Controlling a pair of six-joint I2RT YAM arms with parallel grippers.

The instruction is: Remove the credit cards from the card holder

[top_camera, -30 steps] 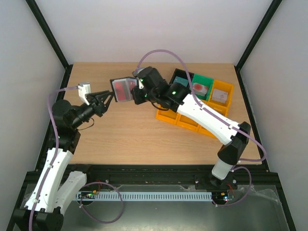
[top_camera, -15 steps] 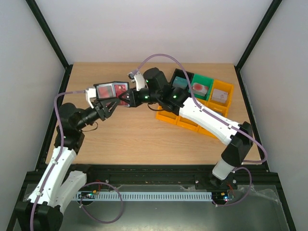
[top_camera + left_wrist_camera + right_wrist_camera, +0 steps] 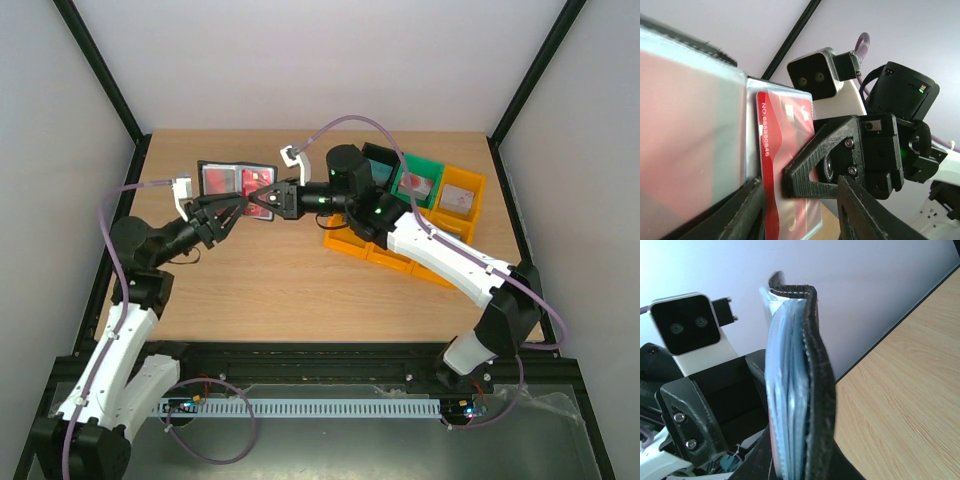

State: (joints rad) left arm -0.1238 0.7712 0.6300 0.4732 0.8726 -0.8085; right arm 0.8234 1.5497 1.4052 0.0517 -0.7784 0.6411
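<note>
Holding the card holder (image 3: 237,180) open in midair over the far-left part of the table (image 3: 300,280), your right gripper (image 3: 262,200) is clamped on its edge. Red card (image 3: 785,165) sits tucked in a clear sleeve. Left gripper (image 3: 235,207) is released, jaws apart, tips right by the holder, gripping nothing afaict.

Light wooden table (image 3: 300,290), yellow, green and black plastic bins (image 3: 342,243) clustered at its right rear
</note>
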